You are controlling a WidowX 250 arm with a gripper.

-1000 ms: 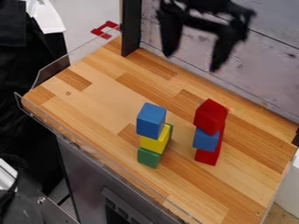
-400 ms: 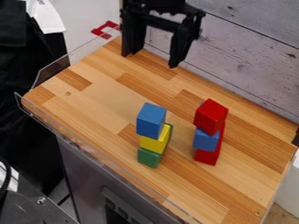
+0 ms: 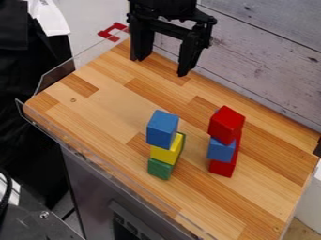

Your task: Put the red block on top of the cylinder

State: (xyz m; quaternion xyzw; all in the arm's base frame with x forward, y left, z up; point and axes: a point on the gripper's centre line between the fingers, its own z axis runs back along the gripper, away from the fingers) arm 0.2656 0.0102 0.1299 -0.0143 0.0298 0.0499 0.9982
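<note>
My gripper [image 3: 162, 68] hangs open over the back left of the wooden table, its fingers wide apart with nothing between them. Away from it, towards the right, a red block [image 3: 226, 124] tops a stack, tilted a little, on a small blue block [image 3: 221, 150]. Below the blue block is more red [image 3: 222, 168], and a red piece also stands behind it. Left of that stack, a blue block [image 3: 162, 129] sits on a yellow block [image 3: 167, 151], with a green block [image 3: 160, 168] at the bottom. I cannot tell which piece is a cylinder.
The wooden table [image 3: 103, 108] has a clear plastic rail [image 3: 94, 162] along its front left edge. A whitewashed plank wall [image 3: 263, 65] rises behind it. A red bracket [image 3: 113, 31] is at the back left corner.
The gripper has moved left and lower from the upper right, with only a slight shift since the middle frame. It stayed open, and both stacks stand unchanged.
</note>
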